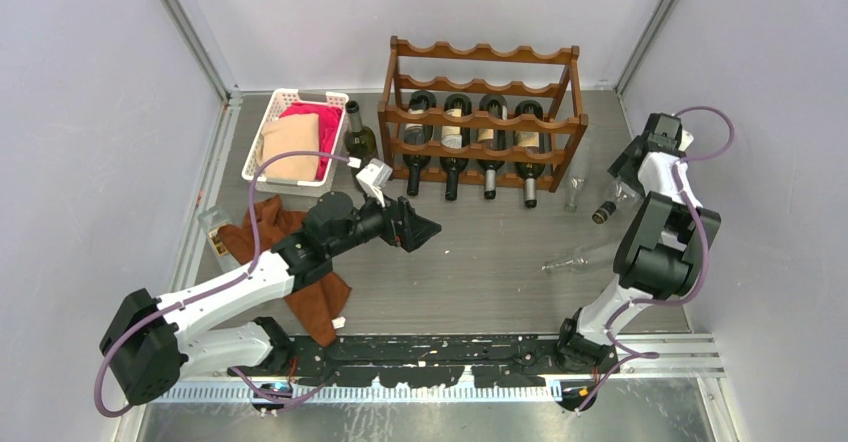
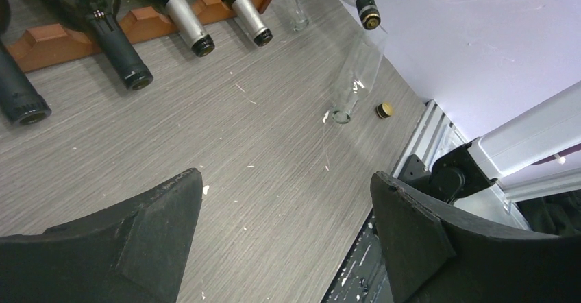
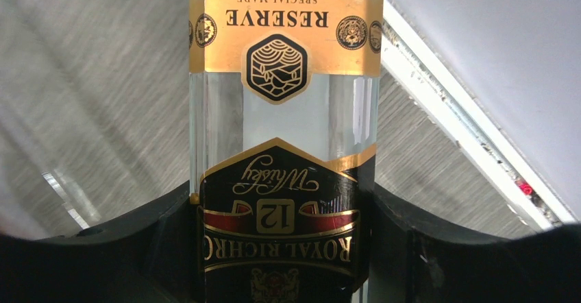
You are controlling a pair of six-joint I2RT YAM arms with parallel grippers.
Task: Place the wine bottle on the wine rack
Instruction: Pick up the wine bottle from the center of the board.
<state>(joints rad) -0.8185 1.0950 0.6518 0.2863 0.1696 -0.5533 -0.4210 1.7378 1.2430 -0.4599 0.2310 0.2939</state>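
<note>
The whisky bottle (image 3: 284, 111) is clear glass with black-and-gold labels. My right gripper (image 3: 284, 248) is shut on its body, a finger pressed to each side. In the top view it hangs tilted by the right wall, its dark cap (image 1: 604, 212) pointing down-left below the right gripper (image 1: 630, 170). The dark wooden wine rack (image 1: 482, 117) stands at the back centre with several bottles in a lower tier; its rail (image 2: 62, 42) shows in the left wrist view. My left gripper (image 1: 430, 230) hovers open and holding nothing in front of the rack, jaws wide over bare table (image 2: 288, 200).
An empty clear bottle (image 1: 580, 257) lies on the table near the right arm, with a gold cap (image 2: 384, 110) beside it. Another clear bottle lies right of the rack. A green bottle (image 1: 358, 137) stands beside a white basket (image 1: 262, 137) of cloths. A brown cloth (image 1: 300, 277) lies front left.
</note>
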